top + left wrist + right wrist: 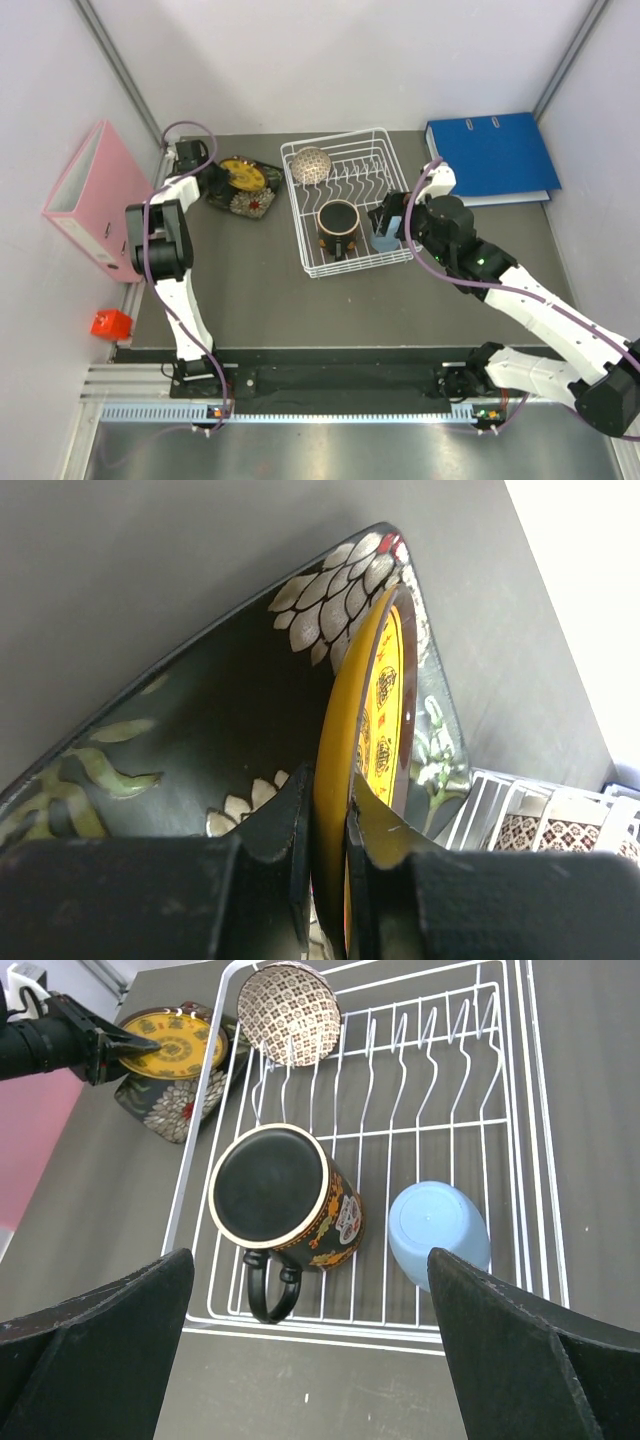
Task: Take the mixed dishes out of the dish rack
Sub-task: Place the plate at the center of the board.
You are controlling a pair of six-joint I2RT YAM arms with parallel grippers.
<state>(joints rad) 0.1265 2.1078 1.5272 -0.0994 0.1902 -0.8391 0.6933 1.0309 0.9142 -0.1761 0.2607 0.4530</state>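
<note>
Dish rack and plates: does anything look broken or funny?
Nothing looks broken or spilled. The one odd bit is that the amber-yellow plate sits off-centre on the dark floral square plate, left of the dish rack, with the left gripper pinching its rim. Inside, the speckled bowl leans on its side in the far-left corner.

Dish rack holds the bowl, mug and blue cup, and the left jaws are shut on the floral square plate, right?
Not quite. The left wrist view shows the left gripper with jaws shut on the amber-yellow plate, with the floral square plate beneath it. The dish rack does hold the bowl, mug and blue cup.
</note>
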